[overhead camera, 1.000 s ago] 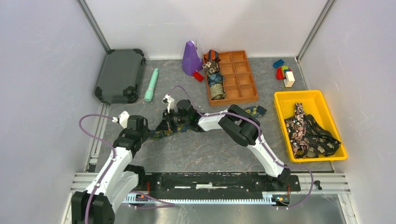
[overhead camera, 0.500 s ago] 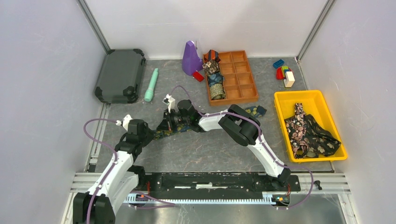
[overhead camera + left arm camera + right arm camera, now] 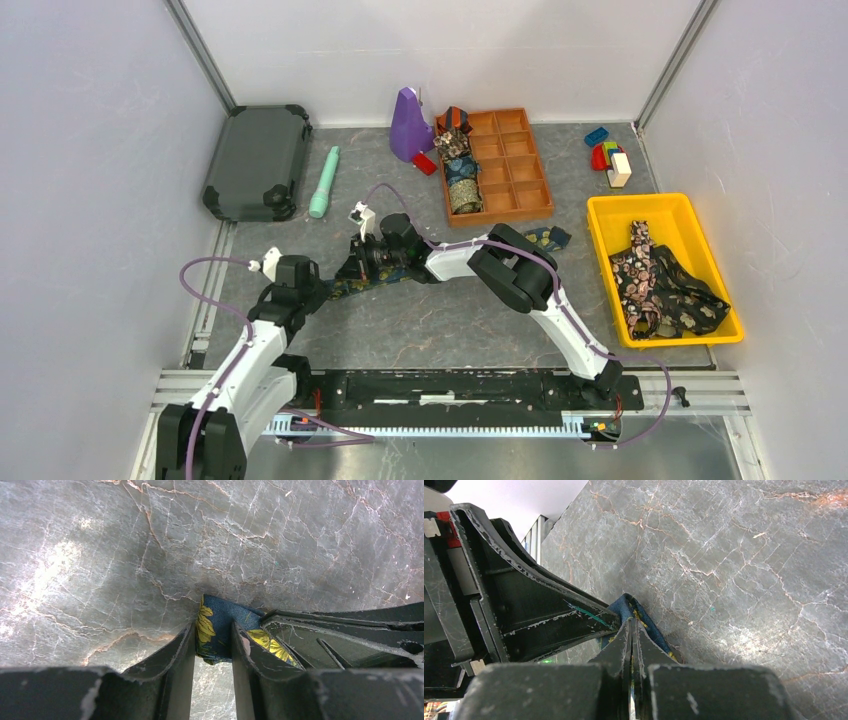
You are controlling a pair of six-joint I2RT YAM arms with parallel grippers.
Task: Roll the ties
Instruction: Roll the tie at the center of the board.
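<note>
From above, a navy-and-gold tie lies stretched across the middle of the grey surface, its wide end right of centre and its narrow end running left under the arms. The left hand and the right hand meet at that narrow end, left of centre. At the upper middle, an orange wooden tray holds rolled ties in its left column. A yellow bin at the right edge holds loose ties, dark with a pale print. A black case sits at the upper left with a mint-green stick just right of it. A purple object stands beside the tray, and toy blocks lie at the upper right.

In the left wrist view, the left hand is partly closed. The folded blue end of the tie, with its yellow flowers, fills the gap between the two fingers and rests against the surface. The right hand's dark fingers come in from the right.

In the right wrist view, the right hand is fully closed, fingers pressed together. Blue tie fabric is pinched at their tips and bulges out above them. The left hand's finger lies just to the left, touching the fabric.
</note>
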